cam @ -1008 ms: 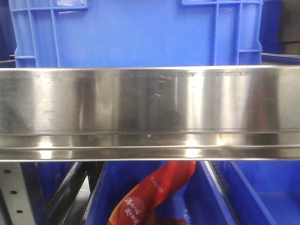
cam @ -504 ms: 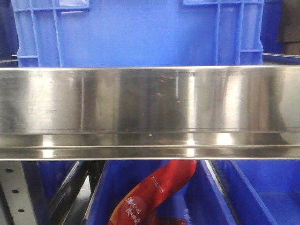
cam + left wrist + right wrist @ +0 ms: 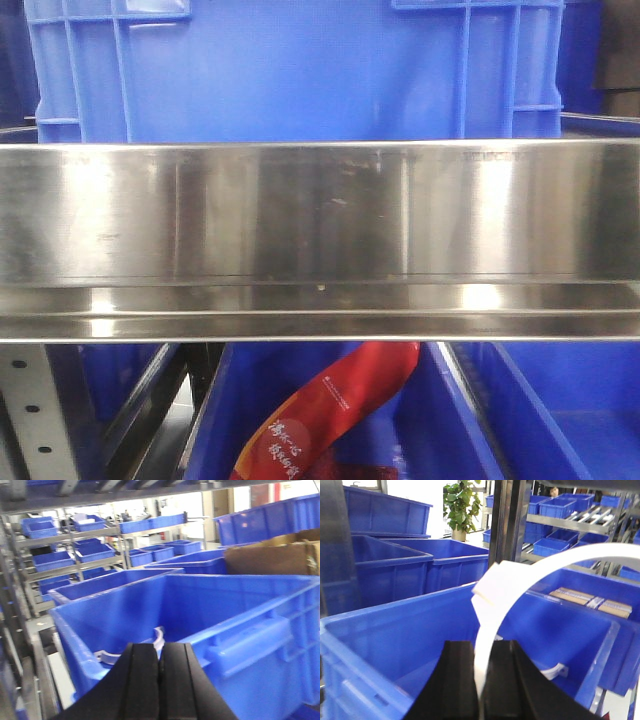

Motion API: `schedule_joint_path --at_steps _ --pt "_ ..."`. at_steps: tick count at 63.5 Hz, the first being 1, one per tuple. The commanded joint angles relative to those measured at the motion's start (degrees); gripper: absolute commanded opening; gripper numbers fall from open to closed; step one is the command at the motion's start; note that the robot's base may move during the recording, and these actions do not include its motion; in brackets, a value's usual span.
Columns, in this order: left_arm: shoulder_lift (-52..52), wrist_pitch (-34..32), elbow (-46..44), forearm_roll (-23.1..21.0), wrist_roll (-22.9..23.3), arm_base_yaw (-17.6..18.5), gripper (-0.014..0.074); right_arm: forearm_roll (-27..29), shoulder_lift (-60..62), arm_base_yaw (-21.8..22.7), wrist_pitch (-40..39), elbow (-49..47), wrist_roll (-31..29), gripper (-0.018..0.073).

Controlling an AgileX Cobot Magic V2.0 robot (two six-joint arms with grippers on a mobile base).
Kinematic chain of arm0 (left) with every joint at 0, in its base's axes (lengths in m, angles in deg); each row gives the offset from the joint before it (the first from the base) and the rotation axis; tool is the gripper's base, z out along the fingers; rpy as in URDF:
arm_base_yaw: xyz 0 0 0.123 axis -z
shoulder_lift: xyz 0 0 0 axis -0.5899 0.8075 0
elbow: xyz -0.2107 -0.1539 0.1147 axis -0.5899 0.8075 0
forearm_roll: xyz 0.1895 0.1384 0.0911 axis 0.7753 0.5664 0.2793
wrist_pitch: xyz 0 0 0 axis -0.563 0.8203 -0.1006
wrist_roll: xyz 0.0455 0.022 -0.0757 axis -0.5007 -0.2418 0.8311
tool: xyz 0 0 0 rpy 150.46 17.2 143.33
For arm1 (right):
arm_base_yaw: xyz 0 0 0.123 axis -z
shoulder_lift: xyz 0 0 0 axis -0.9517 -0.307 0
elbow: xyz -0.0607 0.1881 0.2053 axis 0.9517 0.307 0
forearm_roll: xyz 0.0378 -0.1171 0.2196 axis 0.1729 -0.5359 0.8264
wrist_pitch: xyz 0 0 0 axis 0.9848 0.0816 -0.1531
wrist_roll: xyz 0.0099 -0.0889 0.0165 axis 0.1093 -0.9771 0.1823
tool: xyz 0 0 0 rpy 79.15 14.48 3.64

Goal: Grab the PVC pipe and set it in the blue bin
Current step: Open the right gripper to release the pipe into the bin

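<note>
In the right wrist view my right gripper (image 3: pixel 482 647) is shut on the PVC pipe (image 3: pixel 530 570), a slim white arc that rises from the jaws and curves off to the right. It hangs over the open blue bin (image 3: pixel 380 630). Another white curved piece (image 3: pixel 555 671) lies inside that bin. In the left wrist view my left gripper (image 3: pixel 159 652) is shut, with nothing seen held, just over the near rim of a blue bin (image 3: pixel 240 630). A white curved piece (image 3: pixel 105 656) lies in the bin behind the fingertips. The front view shows a blue bin (image 3: pixel 300 70) but no gripper.
A polished steel shelf rail (image 3: pixel 320 230) spans the front view, with lower blue bins and a red packet (image 3: pixel 330 410) beneath it. Shelving with several blue bins (image 3: pixel 55 560) stands around. A cardboard box (image 3: pixel 270 557) sits behind the left-view bin. A dark upright post (image 3: pixel 507 520) stands near the right-view bin.
The front view has shifted slightly, so the blue bin sits a little further right in frame, and the reflections on the steel rail have moved. No gripper shows in that view.
</note>
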Motion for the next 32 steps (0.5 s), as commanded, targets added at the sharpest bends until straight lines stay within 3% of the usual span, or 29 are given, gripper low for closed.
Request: schedule_joint_path --at_steps 1,23,32 --pt "-0.4 -1.5 0.0 -0.6 0.4 -0.4 -0.0111 0.2 -3.0 -0.3 -2.4 -1.5 -1.1 -0.0155" --pt "-0.4 -2.8 0.0 0.6 0.4 -0.5 -0.0111 0.2 -12.4 -0.3 -4.6 -6.7 -2.0 -0.0143" --pt "-0.4 -4.7 0.0 0.6 0.4 -0.5 -0.0111 0.2 -14.6 -0.3 -5.0 -7.3 -2.1 -0.0006"
